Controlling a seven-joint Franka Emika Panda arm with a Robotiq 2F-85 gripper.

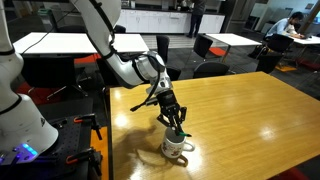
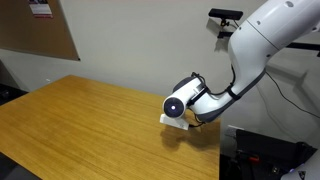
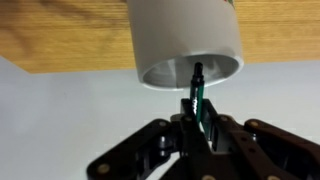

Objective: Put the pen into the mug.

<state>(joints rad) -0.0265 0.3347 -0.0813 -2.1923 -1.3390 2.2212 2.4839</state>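
Observation:
The white mug (image 1: 178, 146) stands on the wooden table near its edge. In the wrist view the mug (image 3: 186, 42) fills the top with its open mouth facing the camera. My gripper (image 3: 198, 122) is shut on the thin green pen (image 3: 196, 92), whose tip reaches the mug's rim and points into the opening. In an exterior view the gripper (image 1: 176, 124) hangs straight above the mug. In an exterior view only a sliver of the mug (image 2: 176, 122) shows behind the wrist.
The wooden table (image 1: 240, 110) stretches away from the mug; its edge lies close beside the mug. A black stand with equipment (image 1: 78, 140) sits by the robot base. Other tables and chairs stand farther back.

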